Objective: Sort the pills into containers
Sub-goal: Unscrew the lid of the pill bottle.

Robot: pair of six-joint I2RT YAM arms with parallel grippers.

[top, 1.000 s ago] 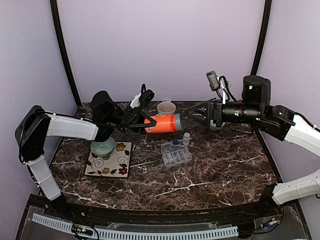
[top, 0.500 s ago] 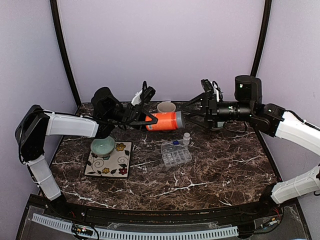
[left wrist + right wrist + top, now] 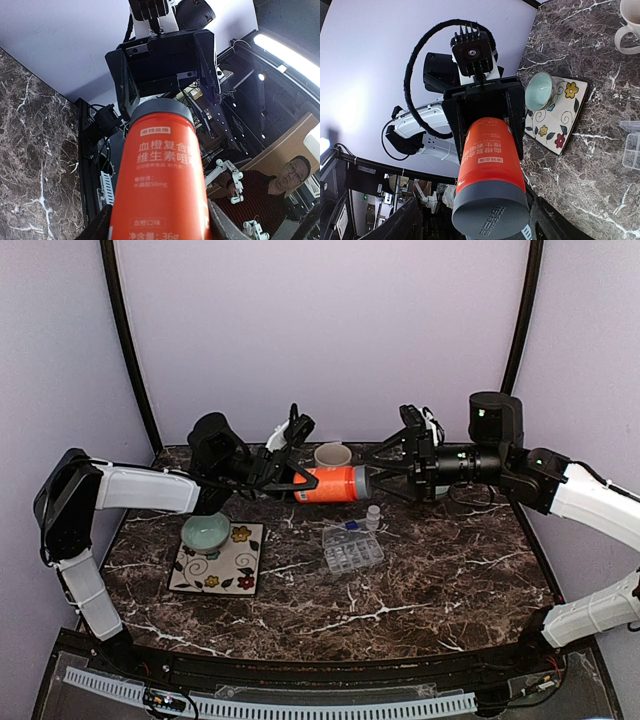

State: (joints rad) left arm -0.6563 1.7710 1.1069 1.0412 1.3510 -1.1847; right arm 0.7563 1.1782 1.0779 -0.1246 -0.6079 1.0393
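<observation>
My left gripper is shut on an orange bottle and holds it sideways above the table, grey cap pointing right. My right gripper is open, its fingers spread on either side of the cap with gaps showing. In the left wrist view the bottle fills the space between my fingers. The clear organiser box lies on the table below the bottle, lid open; a few blue specks show at its far edge. No loose pills can be made out.
A small white bottle stands just behind the box. A cream mug stands at the back. A pale green bowl sits on a floral tile at the left. Purple walls close in the dark marble table.
My right gripper has moved left and its open fingers now straddle the bottle's cap. My left gripper has held the bottle at about the same height.
</observation>
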